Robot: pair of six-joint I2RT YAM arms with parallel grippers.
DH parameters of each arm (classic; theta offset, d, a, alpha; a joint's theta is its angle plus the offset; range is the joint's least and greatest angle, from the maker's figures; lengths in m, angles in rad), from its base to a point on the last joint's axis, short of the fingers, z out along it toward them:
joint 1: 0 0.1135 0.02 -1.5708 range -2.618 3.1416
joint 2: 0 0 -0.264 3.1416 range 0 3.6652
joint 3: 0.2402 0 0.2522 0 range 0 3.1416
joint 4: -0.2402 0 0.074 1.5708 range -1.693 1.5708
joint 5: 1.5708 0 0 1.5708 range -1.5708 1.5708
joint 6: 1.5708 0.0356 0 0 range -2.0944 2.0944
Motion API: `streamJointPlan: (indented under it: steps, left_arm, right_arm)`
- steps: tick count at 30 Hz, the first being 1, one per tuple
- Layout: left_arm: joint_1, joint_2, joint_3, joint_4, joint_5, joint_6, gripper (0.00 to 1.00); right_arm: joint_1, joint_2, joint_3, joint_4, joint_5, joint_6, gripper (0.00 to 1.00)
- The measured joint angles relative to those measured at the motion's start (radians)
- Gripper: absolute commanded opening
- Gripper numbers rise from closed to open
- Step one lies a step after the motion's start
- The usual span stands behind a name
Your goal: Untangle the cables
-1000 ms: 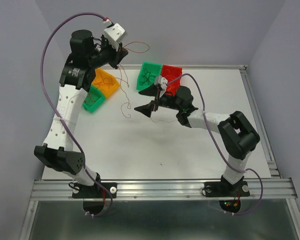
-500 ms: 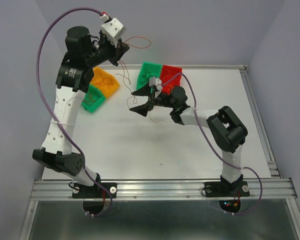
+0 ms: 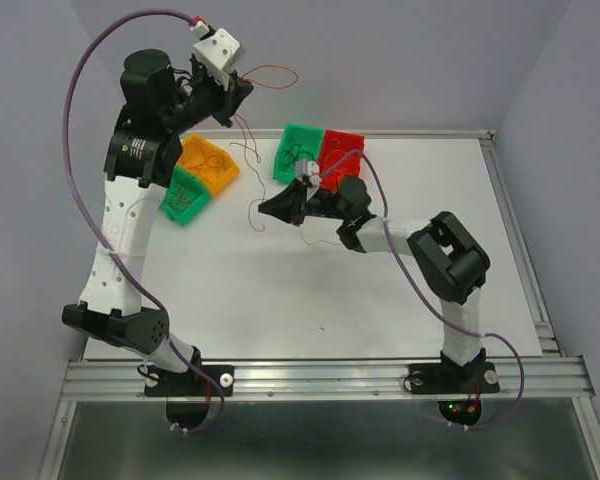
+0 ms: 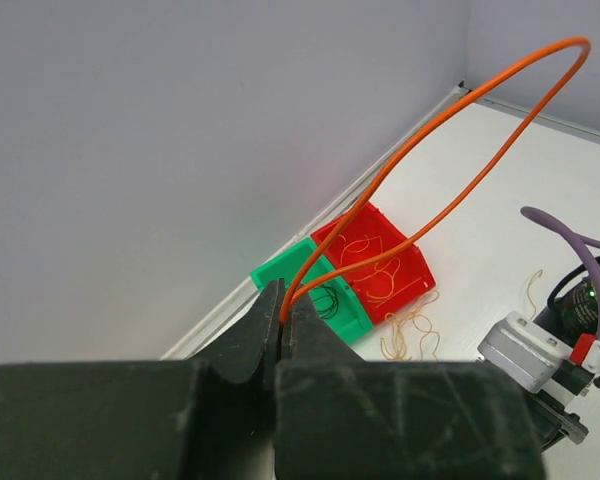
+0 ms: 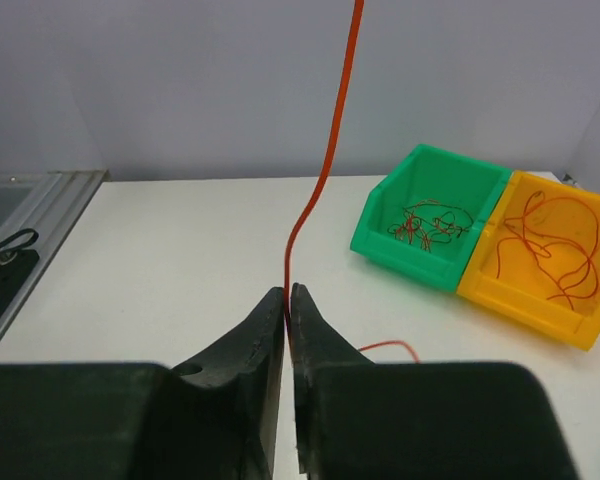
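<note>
Left claw is clamped on an orange cable, held high, well left of the red bin; the cable loops upward. Right claw, well above the bench just left of that bin, pinches a red-orange strand rising straight up.

– What is each arm built from?
– The left arm and the right arm have white links pierced with rows of small holes, joined by rounded black joints. A purple cable trails along each.
– And at the two ends?
– At one end, dark, scuffed fingers taper to points. At the other, black base plates carry silver screws.
</note>
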Motion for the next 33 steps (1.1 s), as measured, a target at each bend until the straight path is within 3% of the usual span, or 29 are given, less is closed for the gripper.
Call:
streamJointPlan:
  steps: [1,6,10,18,27,33]
  left_arm:
    - [0.000,-0.003,0.000,0.000,-0.006,0.002,0.00]
    - [0.000,-0.031,-0.026,0.025,-0.061,0.015,0.00]
    - [0.000,-0.047,-0.102,0.060,-0.080,0.029,0.00]
    - [-0.001,0.000,-0.303,0.134,-0.075,0.034,0.00]
    - [-0.038,0.010,-0.585,0.217,0.063,0.028,0.00]
    - [-0.044,-0.098,-0.763,0.302,0.187,0.002,0.00]
  right_arm:
    - [0.000,-0.002,-0.009,-0.001,0.006,0.000,0.01]
    - [0.001,-0.042,-0.088,-0.005,0.036,0.017,0.01]
    - [0.001,-0.167,-0.196,-0.021,0.066,0.061,0.01]
    - [0.002,-0.406,-0.227,-0.131,0.127,0.077,0.01]
    - [0.002,-0.440,-0.171,-0.327,0.214,0.023,0.01]
    - [-0.007,-0.430,-0.100,-0.393,0.280,-0.005,0.01]
